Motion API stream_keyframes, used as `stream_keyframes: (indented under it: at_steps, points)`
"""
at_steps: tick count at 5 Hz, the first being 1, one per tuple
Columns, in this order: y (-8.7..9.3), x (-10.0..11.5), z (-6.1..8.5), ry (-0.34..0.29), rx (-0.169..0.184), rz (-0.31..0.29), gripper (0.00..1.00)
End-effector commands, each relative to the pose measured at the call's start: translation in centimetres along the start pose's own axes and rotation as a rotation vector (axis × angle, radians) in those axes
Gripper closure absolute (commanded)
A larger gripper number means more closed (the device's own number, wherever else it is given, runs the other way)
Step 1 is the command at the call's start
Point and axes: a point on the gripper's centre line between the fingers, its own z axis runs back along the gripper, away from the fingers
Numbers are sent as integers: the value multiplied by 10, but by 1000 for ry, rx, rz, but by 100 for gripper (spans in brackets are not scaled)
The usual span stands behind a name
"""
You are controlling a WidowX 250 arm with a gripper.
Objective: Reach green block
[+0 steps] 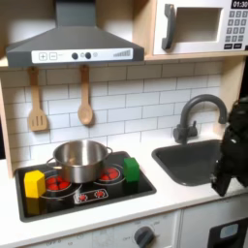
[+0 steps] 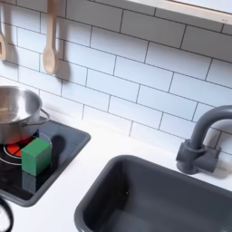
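Note:
The green block (image 1: 131,170) stands upright on the right side of the black stove top (image 1: 107,193), just right of the steel pot (image 1: 79,160). In the second exterior view the green block (image 2: 37,155) sits at the lower left beside the pot (image 2: 14,109). My gripper (image 1: 222,182) hangs on the dark arm at the first exterior view's right edge, over the sink's right end and far to the right of the block. Its fingers are too dark to make out, and nothing shows between them.
A yellow block (image 1: 34,183) stands on the stove's left side. The grey sink (image 1: 189,161) (image 2: 154,195) and its dark faucet (image 1: 199,111) (image 2: 204,140) lie between my arm and the stove. Wooden utensils (image 1: 85,97) hang on the tiled wall.

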Motion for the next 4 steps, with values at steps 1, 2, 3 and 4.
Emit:
stream_keyframes:
  at_steps: [1,2,3,4]
  points:
    - [15,30,-9,-17,15,-11,0]
    - [23,53,-11,-48,29,-16,0]
    - [25,70,-16,-44,30,-5,0]
    - [23,95,-21,-38,30,0,0]
